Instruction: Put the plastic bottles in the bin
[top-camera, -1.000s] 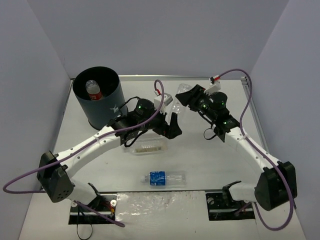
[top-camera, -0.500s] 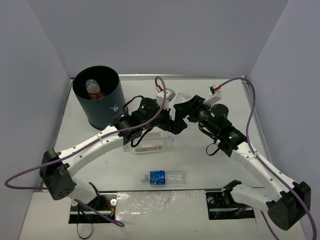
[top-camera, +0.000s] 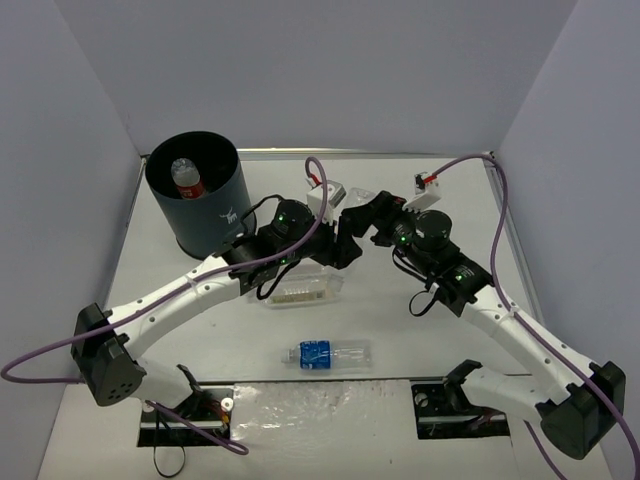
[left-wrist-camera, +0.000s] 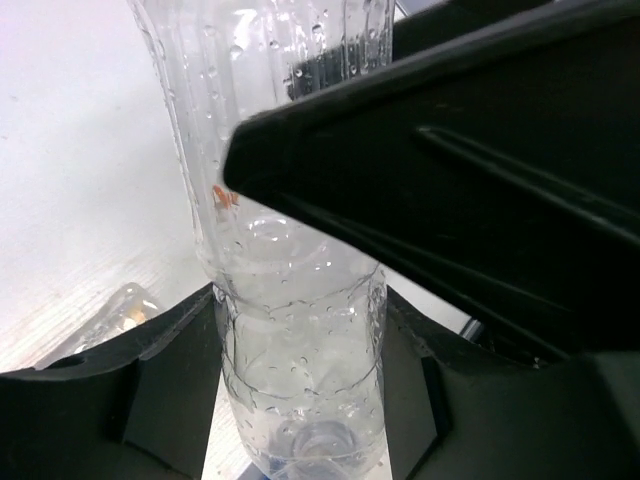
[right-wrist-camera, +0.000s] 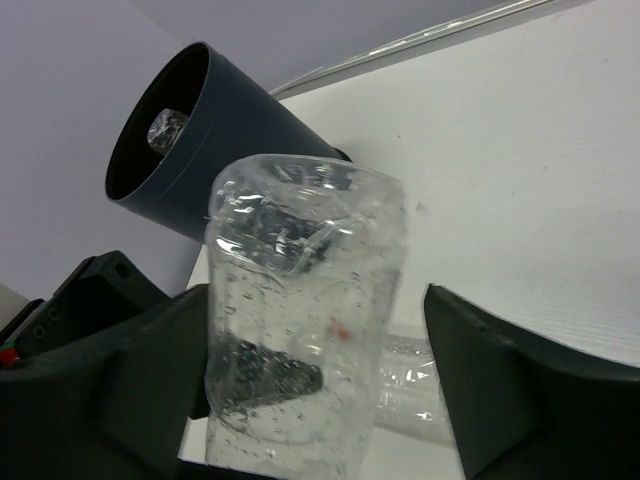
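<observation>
Item: plain clear plastic bottle (left-wrist-camera: 300, 330), cylindrical, no label, walls beaded with droplets.
Location: raised above the white table (top-camera: 400, 335), to the right of the tall round dark blue-black bin (top-camera: 205, 222), between both grippers.
Hold: left gripper (left-wrist-camera: 300, 420) has its fingers pressed on both sides of the bottle, grasping it. The right gripper (right-wrist-camera: 315, 400) has its jaws spread around the same bottle, with a gap on one side, released.
</observation>
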